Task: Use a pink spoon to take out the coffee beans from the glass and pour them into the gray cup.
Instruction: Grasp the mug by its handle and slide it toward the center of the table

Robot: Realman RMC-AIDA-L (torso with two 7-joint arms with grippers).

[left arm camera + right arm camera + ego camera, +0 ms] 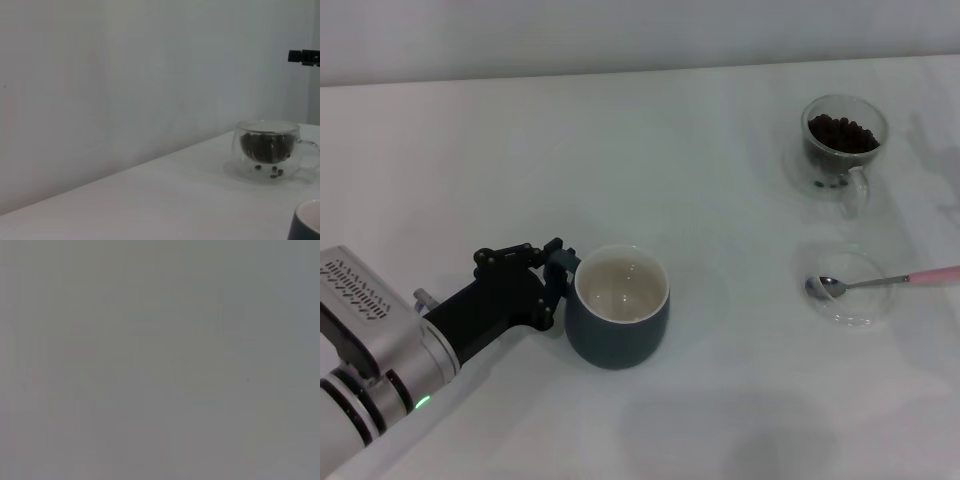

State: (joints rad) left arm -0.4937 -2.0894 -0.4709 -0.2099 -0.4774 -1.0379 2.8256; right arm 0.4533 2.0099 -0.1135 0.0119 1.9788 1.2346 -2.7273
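Pink spoon [885, 283] lies w/ its silver bowl inside a shallow clear dish [848, 312] at the bench's right side, pale pink handle sticking out over the dish rim toward the right edge of the head view; nothing holds it. Just beyond the dish, farther from the robot, stands the glass [843, 140], handle turned toward the dish, holding a heap of coffee beans [841, 132]; a few beans sit low down near its base. In the left wrist view the same glass [268, 156] shows across the white bench [165, 200], dark beans [265, 146] massed inside and several loose ones near the bottom. Gray cup [618, 307] sits well apart from glass and dish, nearer the robot & left of centre, cream inside showing no beans. Left pincer [558, 272] is right at the cup's left side, black fingers up against the wall where a handle would be; it's clenched there. Right wrist view gives only a blank grey field; right arm shows only as a black gripper tip at the right edge of the left wrist view.
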